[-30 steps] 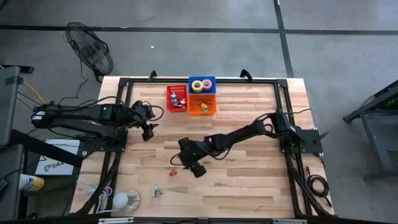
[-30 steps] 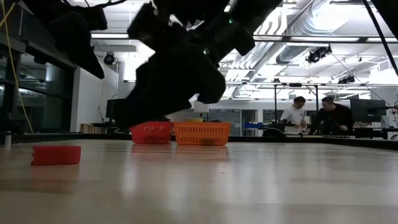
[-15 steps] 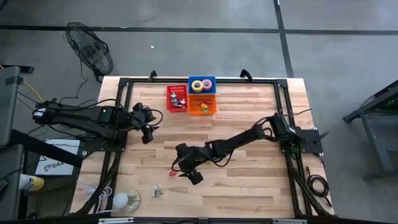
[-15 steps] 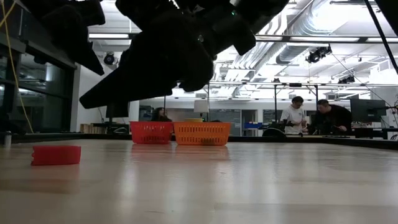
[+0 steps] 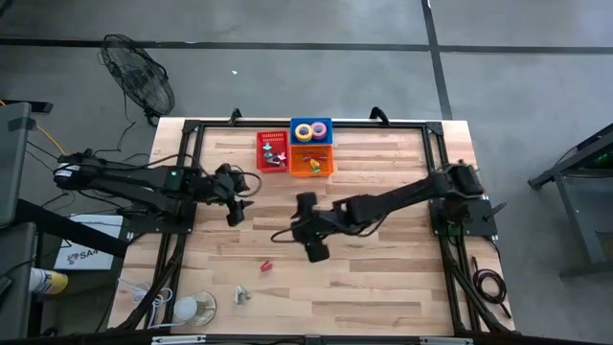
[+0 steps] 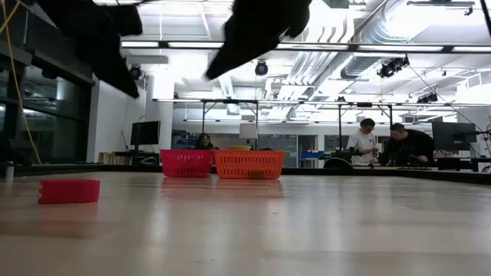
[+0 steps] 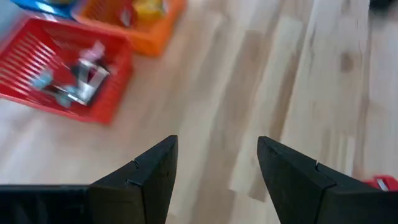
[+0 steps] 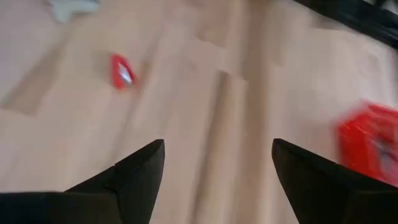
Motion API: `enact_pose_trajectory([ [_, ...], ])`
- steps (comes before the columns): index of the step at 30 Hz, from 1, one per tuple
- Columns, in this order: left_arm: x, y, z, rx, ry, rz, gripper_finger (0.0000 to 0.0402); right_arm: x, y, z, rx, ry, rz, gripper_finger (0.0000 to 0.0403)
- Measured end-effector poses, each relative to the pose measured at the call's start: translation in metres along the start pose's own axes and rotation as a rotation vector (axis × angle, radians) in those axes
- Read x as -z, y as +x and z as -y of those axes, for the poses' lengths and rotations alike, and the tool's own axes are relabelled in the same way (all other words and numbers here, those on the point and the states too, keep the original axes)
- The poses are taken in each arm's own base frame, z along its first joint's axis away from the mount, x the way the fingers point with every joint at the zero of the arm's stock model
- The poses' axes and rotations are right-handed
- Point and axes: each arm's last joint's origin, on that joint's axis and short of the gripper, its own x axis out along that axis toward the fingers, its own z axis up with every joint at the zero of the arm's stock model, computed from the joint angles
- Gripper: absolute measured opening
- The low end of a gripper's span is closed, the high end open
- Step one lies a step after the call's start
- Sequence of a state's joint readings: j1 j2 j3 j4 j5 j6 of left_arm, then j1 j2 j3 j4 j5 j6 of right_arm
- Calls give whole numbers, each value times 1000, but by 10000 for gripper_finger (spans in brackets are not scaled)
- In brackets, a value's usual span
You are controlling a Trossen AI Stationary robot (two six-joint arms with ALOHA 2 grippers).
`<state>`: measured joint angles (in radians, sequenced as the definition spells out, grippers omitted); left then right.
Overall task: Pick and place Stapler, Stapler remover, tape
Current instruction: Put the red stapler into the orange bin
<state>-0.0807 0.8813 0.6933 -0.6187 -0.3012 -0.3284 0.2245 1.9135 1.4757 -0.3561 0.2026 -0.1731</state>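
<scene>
Hovering over the wooden table (image 5: 383, 278), both hands (image 7: 214, 180) (image 8: 214, 180) gape empty.

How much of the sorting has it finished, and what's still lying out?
Tape rolls sit in the blue bin, and items already lie in the red basket and orange basket. Both the left gripper and right gripper are open, holding nothing. A small red item and a metal piece remain on the table.

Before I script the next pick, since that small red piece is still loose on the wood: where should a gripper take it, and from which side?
The small red piece lies flat and alone on bare table, so come straight down from above and close across its narrow width, near the middle. The right gripper, open and empty, is the nearer one; the left gripper hangs open further back. Its finer shape is too small to judge.
</scene>
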Motion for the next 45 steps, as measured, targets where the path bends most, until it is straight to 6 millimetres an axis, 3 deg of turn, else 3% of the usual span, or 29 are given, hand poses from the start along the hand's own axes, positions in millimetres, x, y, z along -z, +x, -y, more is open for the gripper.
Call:
enact_pose_trajectory([
  [3, 2, 15, 6, 32, -9, -84, 216, 3, -24, 7, 77, 21, -63, 288],
  [6, 6, 28, 12, 63, -28, -166, 216, 19, -41, 9, 123, 39, -120, 288],
  [12, 15, 45, 40, 131, -29, -240, 216, 73, -71, 7, 177, 145, -152, 288],
  [17, 21, 45, 64, 179, -77, -232, 216, 111, -88, 2, 201, 224, -48, 288],
  [32, 57, 39, 121, 226, -119, -247, 216, 190, -78, -32, 153, 216, 207, 288],
  [38, 68, 42, 135, 219, -176, -235, 216, 195, -78, -33, 159, 194, 269, 288],
  [45, 73, 62, 155, 179, -186, -267, 216, 188, -80, -31, 176, 137, 334, 288],
])
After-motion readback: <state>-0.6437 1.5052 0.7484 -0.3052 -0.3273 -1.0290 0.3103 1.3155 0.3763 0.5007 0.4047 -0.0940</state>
